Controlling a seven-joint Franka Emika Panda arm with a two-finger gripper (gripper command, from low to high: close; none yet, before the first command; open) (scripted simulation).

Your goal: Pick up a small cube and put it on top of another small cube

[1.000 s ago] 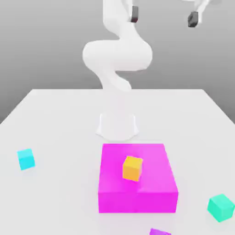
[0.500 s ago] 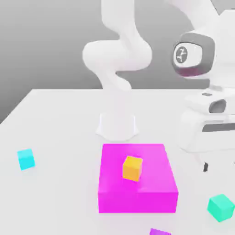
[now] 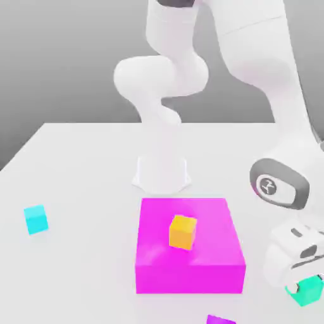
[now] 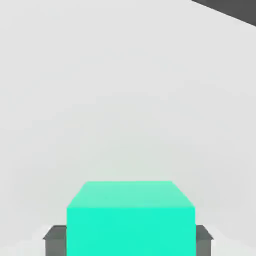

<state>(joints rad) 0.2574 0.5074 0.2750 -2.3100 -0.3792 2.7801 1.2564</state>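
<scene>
We see the jaws pinching the sea-green cube (image 4: 130, 217) on opposite flat sides; it seems rigid, light, possibly slippery.

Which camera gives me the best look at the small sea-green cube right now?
The hand view: the small sea-green cube sits large and unobstructed between the gripper's grey fingers, which are shut against its sides. In the exterior view the cube is partly hidden behind the white hand at the exterior view's lower right.

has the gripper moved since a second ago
Yes. The gripper came down from above to the green cube, to the exterior view's right of the magenta block.
</scene>
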